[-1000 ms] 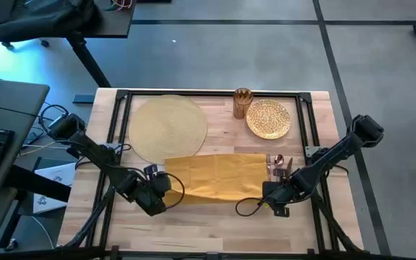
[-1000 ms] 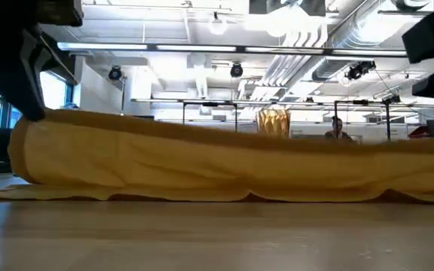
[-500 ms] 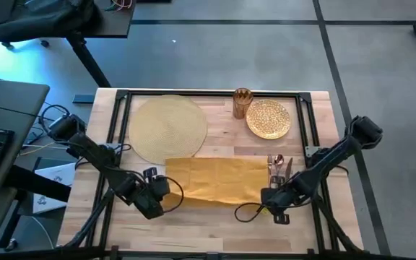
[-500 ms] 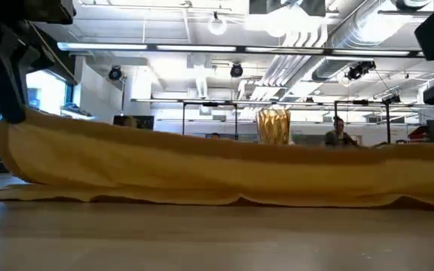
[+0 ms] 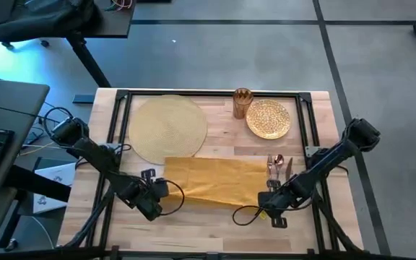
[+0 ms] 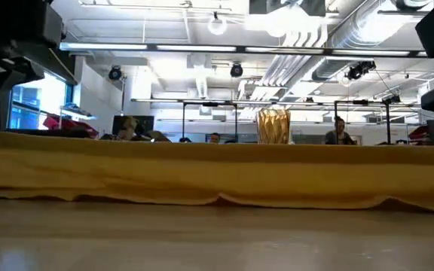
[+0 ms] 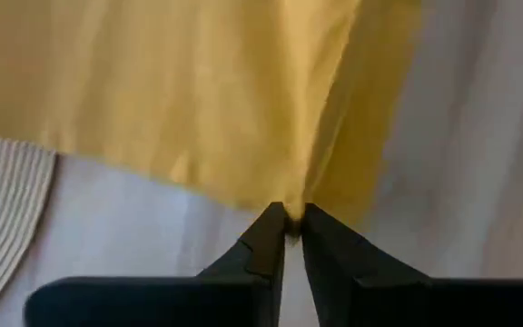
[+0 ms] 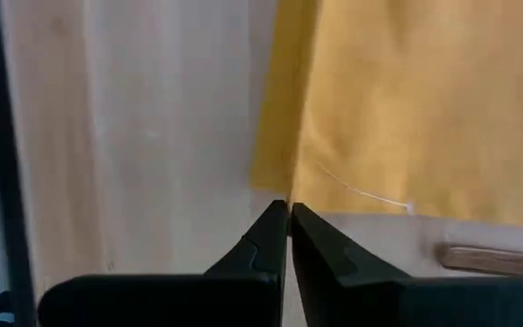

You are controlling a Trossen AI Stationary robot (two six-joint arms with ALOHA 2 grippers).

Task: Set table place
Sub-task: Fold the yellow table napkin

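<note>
Placemat, the round tan woven one, lay flat on the far left part of the table, and its near edge seemed to meet or slip under the far edge of a mustard-yellow napkin. That napkin was spread across the middle of the tabletop between the two arms. The left gripper sat at the napkin's near left corner with its fingers pinched together on the cloth edge, which the left wrist view showed clearly. The right gripper was at the near right corner, its fingers likewise closed on the napkin's edge. In the low view the napkin ran as a long yellow band across the whole width, raised a little off the wood along its near side. A shiny gold plate rested at the far right, with a gold tumbler just beside it on the left. Cutlery lay near the napkin's right edge, beside the right arm
</note>
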